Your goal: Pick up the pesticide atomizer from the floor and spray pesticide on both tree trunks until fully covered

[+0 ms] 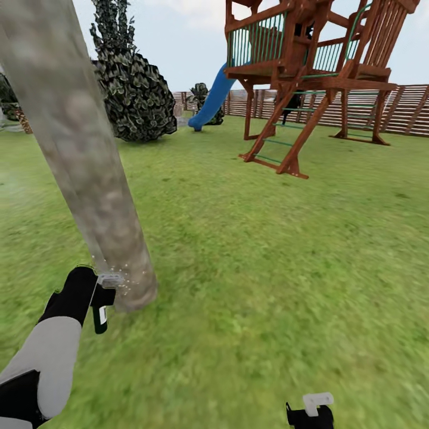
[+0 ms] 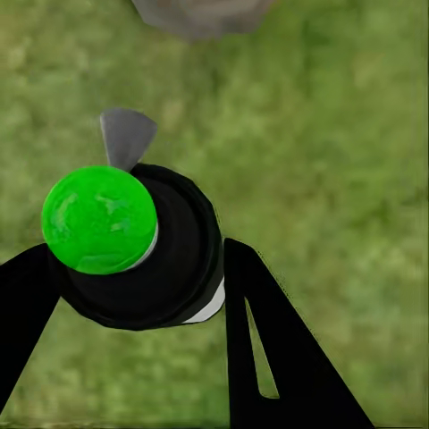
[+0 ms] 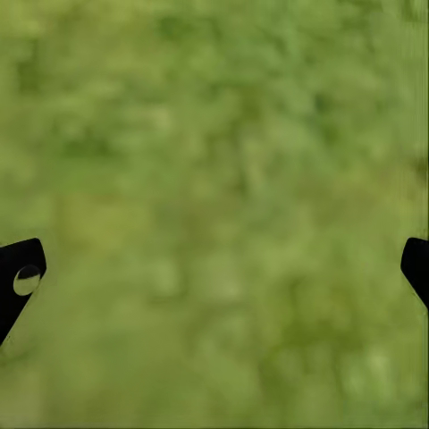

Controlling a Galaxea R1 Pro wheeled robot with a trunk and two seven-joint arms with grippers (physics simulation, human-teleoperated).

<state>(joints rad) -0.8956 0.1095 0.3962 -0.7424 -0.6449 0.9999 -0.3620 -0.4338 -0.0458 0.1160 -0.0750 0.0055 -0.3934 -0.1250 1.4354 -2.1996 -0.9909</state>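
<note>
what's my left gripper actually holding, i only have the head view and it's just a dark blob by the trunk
Observer: In the left wrist view the left gripper is shut on the pesticide atomizer, a black bottle with a green cap.
Operator: which way is the nozzle facing
Observer: Its grey nozzle points across the grass toward the base of the tree trunk.
Operator: and my right gripper, i only see its edge at the bottom
Observer: In the right wrist view the right gripper is open, fingers spread wide, with nothing but grass between them.
</note>
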